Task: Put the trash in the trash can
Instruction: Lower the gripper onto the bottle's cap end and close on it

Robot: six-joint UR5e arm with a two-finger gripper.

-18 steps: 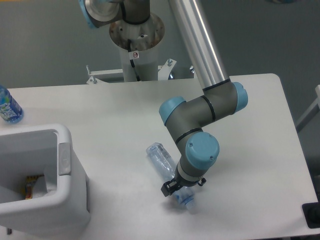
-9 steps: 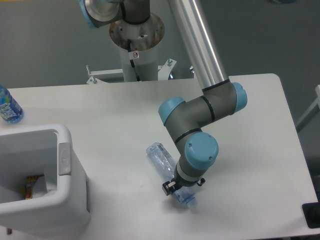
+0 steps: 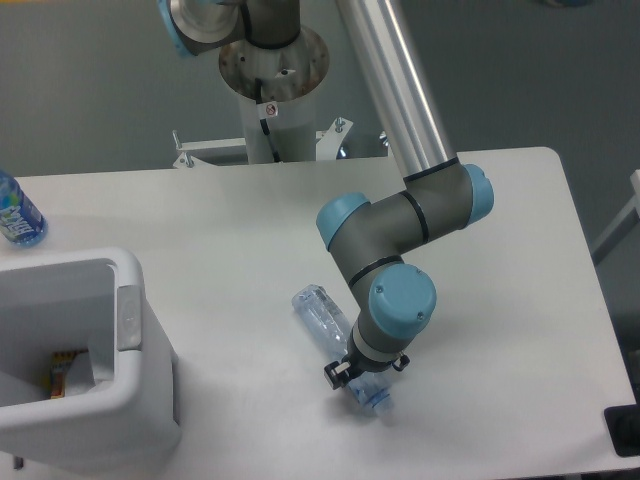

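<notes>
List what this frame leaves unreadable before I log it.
- Gripper: the wrist hides the tops of the fingers, but the tips show, partly open, on either side of the crushed clear bottle.
- Bottle's middle: covered by the wrist.
- Trash can: cut by the left and bottom edges; contents mostly behind its wall.
- Blue-label bottle: cut by the left edge.

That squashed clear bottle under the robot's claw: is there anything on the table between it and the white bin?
Nothing visible. The crushed bottle lies under the gripper, and only bare table separates it from the trash can at the left.
</notes>
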